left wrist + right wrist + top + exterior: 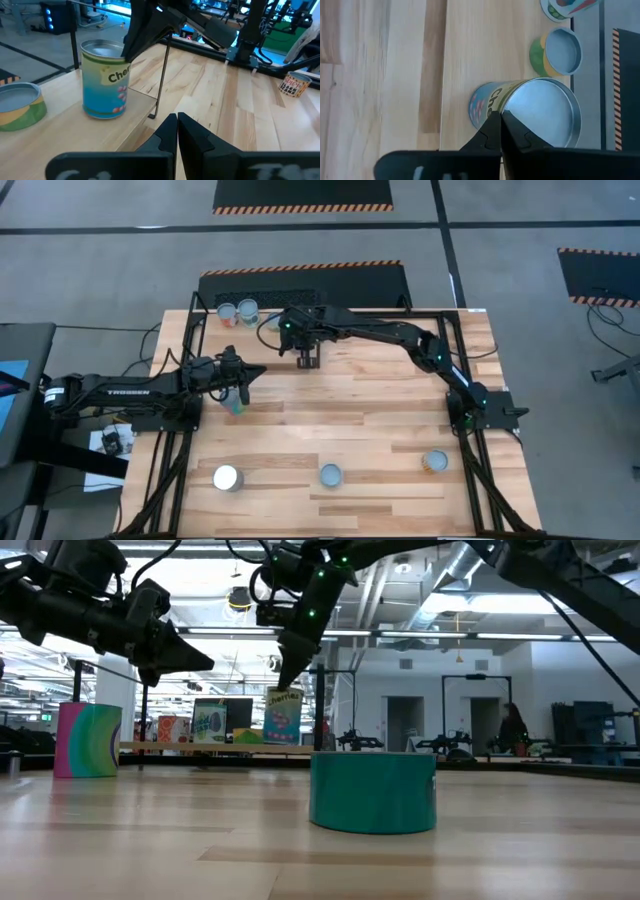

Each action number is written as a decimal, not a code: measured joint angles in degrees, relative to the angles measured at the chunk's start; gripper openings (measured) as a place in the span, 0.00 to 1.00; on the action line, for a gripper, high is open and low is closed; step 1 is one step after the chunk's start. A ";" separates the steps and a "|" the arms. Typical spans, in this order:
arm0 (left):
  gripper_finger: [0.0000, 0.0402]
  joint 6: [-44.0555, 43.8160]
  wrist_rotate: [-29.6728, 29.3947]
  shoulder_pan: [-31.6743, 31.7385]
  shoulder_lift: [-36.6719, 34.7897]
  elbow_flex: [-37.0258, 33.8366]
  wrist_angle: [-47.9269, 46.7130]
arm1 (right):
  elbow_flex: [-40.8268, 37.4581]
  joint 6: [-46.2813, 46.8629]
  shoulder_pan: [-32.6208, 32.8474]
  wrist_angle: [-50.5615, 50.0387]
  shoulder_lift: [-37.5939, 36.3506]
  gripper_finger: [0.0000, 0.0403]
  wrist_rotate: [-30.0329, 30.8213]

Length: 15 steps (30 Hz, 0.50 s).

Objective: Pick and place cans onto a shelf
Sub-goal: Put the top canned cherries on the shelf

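Observation:
A can with a blue and yellow "Cher" label stands upright on its base on the light-wood shelf, next to a green and yellow can and one more can. My right gripper is shut, and its tips are at the labelled can's top rim. My left gripper is shut and empty. It hangs in the air above the table, near a pink and green can. My right gripper's shut fingertips lie at the can's top rim, slanting down from the table's right. I cannot tell whether they touch the rim. The can stands upright on the shelf.
Three more cans stand near the table's front edge: a silver-topped one, a teal one that fills the low view's middle, and one on the right. A thin black shelf post stands beside the labelled can.

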 joint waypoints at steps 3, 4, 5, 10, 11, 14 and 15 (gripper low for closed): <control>0.00 0.00 0.00 0.00 0.00 0.00 0.00 | 0.00 1.15 -0.20 0.22 0.00 0.08 0.00; 0.00 0.00 0.00 0.00 0.00 0.00 0.00 | 0.00 1.28 -0.26 0.37 0.00 0.10 0.04; 0.00 0.00 0.00 0.00 0.00 0.00 0.00 | 0.00 1.40 -0.26 0.62 0.00 0.13 0.06; 0.00 0.02 0.00 0.00 0.00 0.00 0.00 | 0.00 3.61 -0.28 2.86 0.00 0.25 0.14; 0.00 0.02 0.00 0.00 0.00 0.00 0.00 | 0.00 3.44 -0.32 3.14 0.00 0.28 0.15; 0.00 0.11 0.00 0.00 0.00 0.00 0.00 | 0.00 2.42 -0.27 2.96 -0.09 0.31 0.43; 0.00 0.55 0.00 0.00 0.00 0.00 0.00 | -0.13 1.93 -0.05 2.40 -0.57 0.30 0.73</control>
